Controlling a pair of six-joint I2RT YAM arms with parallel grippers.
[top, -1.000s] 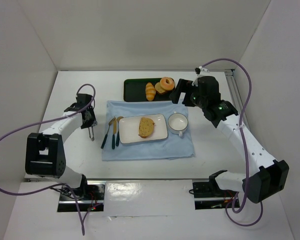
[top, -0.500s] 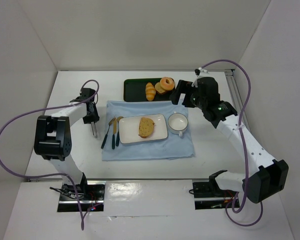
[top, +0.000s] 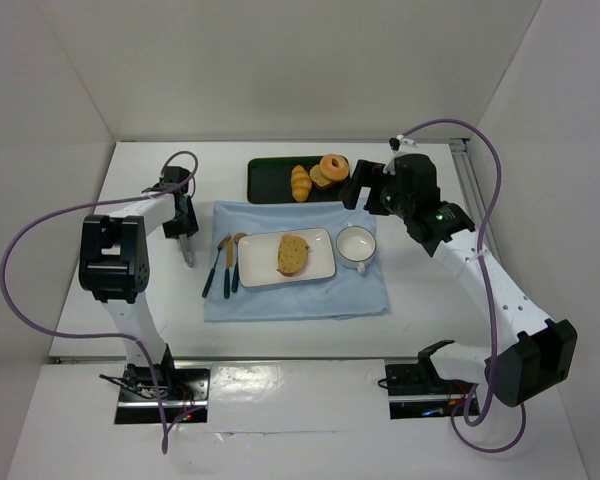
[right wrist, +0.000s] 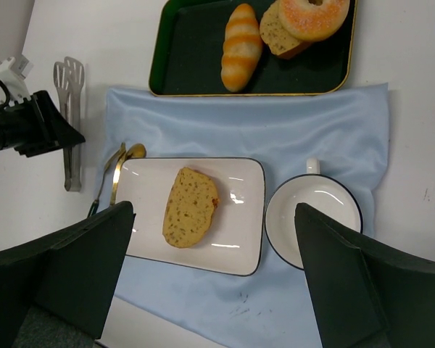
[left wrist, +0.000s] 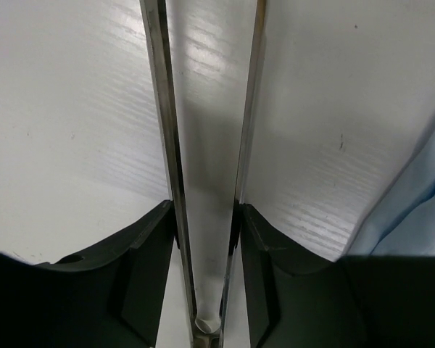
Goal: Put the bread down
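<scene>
The bread (top: pixel 292 254) (right wrist: pixel 191 206), a golden-brown slice, lies flat on the white rectangular plate (top: pixel 320 262) (right wrist: pixel 239 217). My right gripper (top: pixel 365 190) (right wrist: pixel 214 210) hangs open high above the plate and cup, with nothing between its fingers. At the left, off the cloth, my left gripper (top: pixel 183 232) (left wrist: pixel 206 210) is shut on metal tongs (left wrist: pixel 163 109) (right wrist: pixel 70 123). Its fingers press both tong arms near the hinge, low over the table. The tongs' hinged end (top: pixel 187 252) sticks out toward the front.
A blue cloth (top: pixel 290 300) lies under the plate, a white cup (top: pixel 357 245) and gold cutlery (top: pixel 225 262). Behind it a dark green tray (top: pixel 265 180) holds a striped roll (top: pixel 300 183), a donut (top: pixel 333 166) and a second slice beneath the donut.
My left arm has reached further out, and its gripper with the tongs has shifted back, away from the table's front. The tong arms now stand slightly wider apart. The right arm and the bread have not moved.
</scene>
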